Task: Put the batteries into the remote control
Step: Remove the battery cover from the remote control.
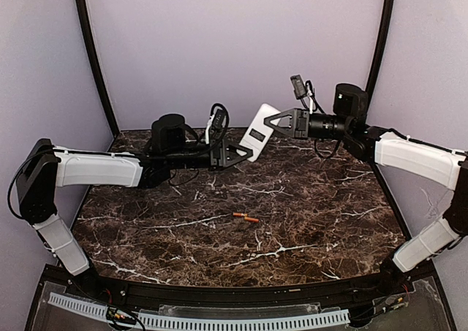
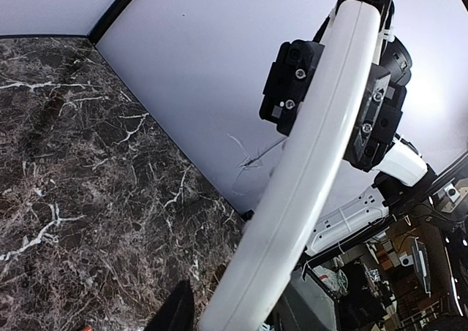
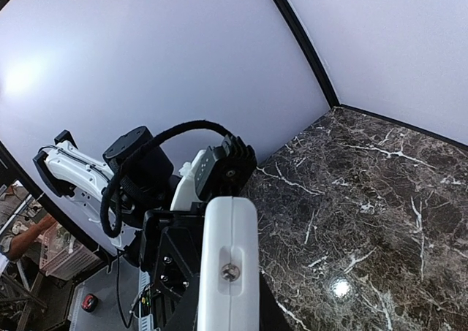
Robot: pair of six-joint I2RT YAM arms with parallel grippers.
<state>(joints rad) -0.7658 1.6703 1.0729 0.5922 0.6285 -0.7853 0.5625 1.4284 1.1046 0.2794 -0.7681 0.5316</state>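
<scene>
The white remote control [image 1: 258, 132] is held tilted in the air above the back of the table, its plain white side with a small dark rectangle facing up. My left gripper [image 1: 243, 154] is shut on its lower end and my right gripper [image 1: 276, 120] is shut on its upper end. In the left wrist view the remote's white edge [image 2: 307, 170] runs diagonally up to the right gripper. In the right wrist view its end [image 3: 228, 236] shows a screw. Two orange-copper batteries [image 1: 246, 217] lie end to end on the marble table [image 1: 314, 221], in front of and below both grippers.
Lavender walls and two black curved poles [image 1: 95, 61] close off the back and sides. A white perforated strip [image 1: 219, 321] runs along the near edge by the arm bases.
</scene>
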